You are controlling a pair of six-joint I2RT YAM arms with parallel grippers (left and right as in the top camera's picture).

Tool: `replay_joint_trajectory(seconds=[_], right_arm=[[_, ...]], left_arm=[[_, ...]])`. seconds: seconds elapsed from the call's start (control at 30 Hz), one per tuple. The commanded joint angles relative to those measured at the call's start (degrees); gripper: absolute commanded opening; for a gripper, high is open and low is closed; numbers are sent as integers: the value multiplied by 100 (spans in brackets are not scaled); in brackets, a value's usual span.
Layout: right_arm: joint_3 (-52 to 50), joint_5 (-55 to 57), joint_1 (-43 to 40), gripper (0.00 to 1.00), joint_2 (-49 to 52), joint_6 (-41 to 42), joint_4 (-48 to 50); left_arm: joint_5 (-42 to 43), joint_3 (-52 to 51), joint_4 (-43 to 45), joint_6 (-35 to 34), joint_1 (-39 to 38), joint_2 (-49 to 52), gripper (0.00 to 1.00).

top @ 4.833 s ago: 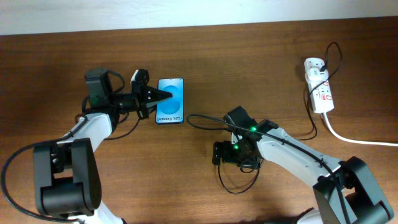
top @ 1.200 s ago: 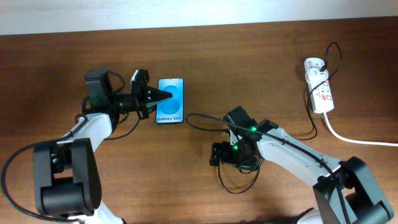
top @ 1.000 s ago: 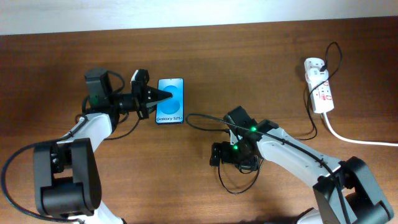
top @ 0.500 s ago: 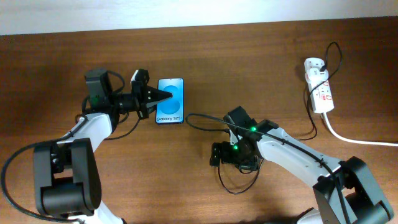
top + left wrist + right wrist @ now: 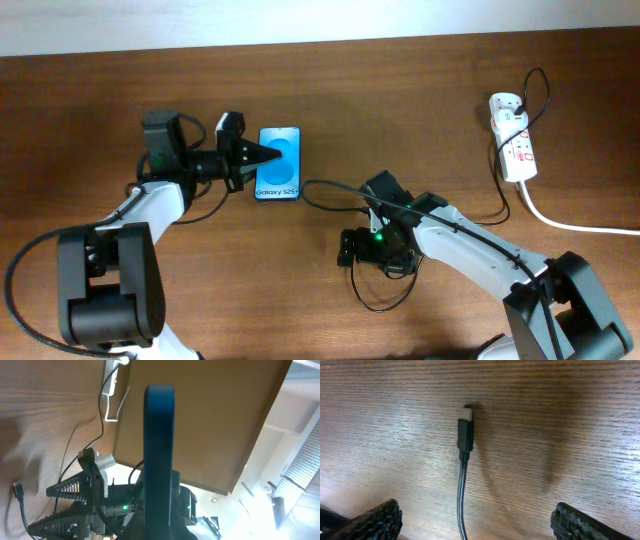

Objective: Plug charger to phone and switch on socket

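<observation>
The phone (image 5: 280,165), with a bright blue screen, is held up above the table (image 5: 320,90). My left gripper (image 5: 254,155) is shut on its left edge. In the left wrist view the phone (image 5: 159,445) shows edge-on as a dark bar between the jaws (image 5: 159,527). My right gripper (image 5: 346,248) is open and empty at mid table. In the right wrist view its fingers (image 5: 480,527) are spread either side of the charger's thin black cable. The connector tip (image 5: 465,434) lies flat on the wood just ahead of them, untouched. The white socket (image 5: 513,140) lies at the far right with a black plug in it.
The socket's thick white cord (image 5: 570,225) runs off the right edge. The charger cable (image 5: 383,303) loops on the wood in front of my right arm. The left wrist view also shows the socket (image 5: 112,377) and the right gripper (image 5: 75,495) in the distance.
My left gripper and the phone have shifted slightly to the right. The right gripper has stayed open over the connector.
</observation>
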Motion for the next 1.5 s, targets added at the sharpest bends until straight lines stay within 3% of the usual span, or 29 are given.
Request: replay_joint_trajectory(seconds=[0.0,0.3,0.43,0.57,0.83,1.03,1.13,1.27,1.47], right_arm=[[22,-81,22,98,35,-39,365],[20,-197,22,99,37,136,1071],[181,-1001,22,98,11,133,1768],[782,-437,24,99,-872,289,490],[813,826,26,98,-2612,1215,361],[813,330,26,98,-2468,1239,778],[813,332,28,98,-2439,1947,1082],[813,273,28,99,-2391,1963,1412],[813,-33,39,98,-1869,3543,1495]], left_arm=[[66,50,31,74,-205,-7,0],[-164,50,33,79,-319,-7,0],[-210,50,31,94,-319,-7,0],[-208,50,31,96,-319,-7,0],[-212,50,31,96,-321,-7,0],[-501,50,28,90,-354,-7,0],[-643,50,28,11,-417,-7,0],[-564,50,31,-269,-422,-7,0],[-522,52,31,-848,-422,-9,0]])
